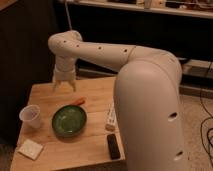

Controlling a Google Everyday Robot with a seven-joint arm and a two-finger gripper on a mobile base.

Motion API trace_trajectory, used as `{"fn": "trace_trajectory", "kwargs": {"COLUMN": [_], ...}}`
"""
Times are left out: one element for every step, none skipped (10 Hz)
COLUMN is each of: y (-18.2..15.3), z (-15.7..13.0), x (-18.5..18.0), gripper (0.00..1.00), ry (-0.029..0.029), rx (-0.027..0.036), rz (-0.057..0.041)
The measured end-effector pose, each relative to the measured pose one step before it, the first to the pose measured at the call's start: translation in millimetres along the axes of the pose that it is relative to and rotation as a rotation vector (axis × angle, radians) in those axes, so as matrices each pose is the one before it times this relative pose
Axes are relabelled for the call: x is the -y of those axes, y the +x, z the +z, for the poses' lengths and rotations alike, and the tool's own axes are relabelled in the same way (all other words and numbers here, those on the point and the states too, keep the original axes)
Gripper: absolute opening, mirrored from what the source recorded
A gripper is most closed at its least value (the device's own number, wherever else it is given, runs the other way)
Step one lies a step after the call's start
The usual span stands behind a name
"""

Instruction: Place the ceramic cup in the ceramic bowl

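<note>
Nearest of all, the robot's thick white arm (150, 115) fills the right side of the view, its lower part rising in front of the right end of a wooden table (75, 152). At the table's front left corner lies a flat pale square tile (31, 148), and near the front right, just beside the arm, lies a small black oblong object (113, 146). Behind these, around the middle of the table, the green bowl (69, 120) sits upright with nothing in it. The cup (30, 116) stands upright to its left near the table's left edge, close to the bowl but not touching it, and nothing holds it. To the right of the bowl a white tube with print (110, 118) lies on the tabletop, pointing roughly front to back. Just behind the bowl's far rim is a small orange thing (77, 101) – what it is cannot be told. Farther back, the gripper (64, 86) hangs pointing downward above the far left part of the table, well behind the cup and bowl and clear of both. Its two fingers (73, 85) are spread apart with nothing between them – it grips no object. From there the arm bends up to a joint and sweeps right into the big foreground link. Behind the table the room is dark, with a shelf (150, 7) across the top.
</note>
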Motion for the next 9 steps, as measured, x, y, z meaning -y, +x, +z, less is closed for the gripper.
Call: {"fn": "trace_trajectory", "kwargs": {"y": [-1.62, 3.22, 4.54, 1.99, -1.68, -3.04, -3.24, 2.58, 7.76], "z": [-3.31, -1.51, -1.05, 1.58, 2.76, 4.20, 1.03, 0.66, 3.72], "x": [-1.05, -0.05, -6.91, -12.69, -15.87, -11.90, -5.25, -2.00, -2.50], "gripper": [0.65, 0.65, 0.65, 0.65, 0.65, 0.65, 0.65, 0.65, 0.65], "ry": [0.00243, 0.00345, -0.00038, -0.00160, -0.00329, -0.00419, 0.00099, 0.00676, 0.01011], "rx": [0.00073, -0.00621, -0.00452, -0.00609, -0.00102, -0.00274, -0.00114, -0.00788, -0.01301], "rz": [-0.00719, -0.00764, -0.01612, -0.01985, -0.01579, -0.00904, -0.00475, -0.01257, -0.01698]}}
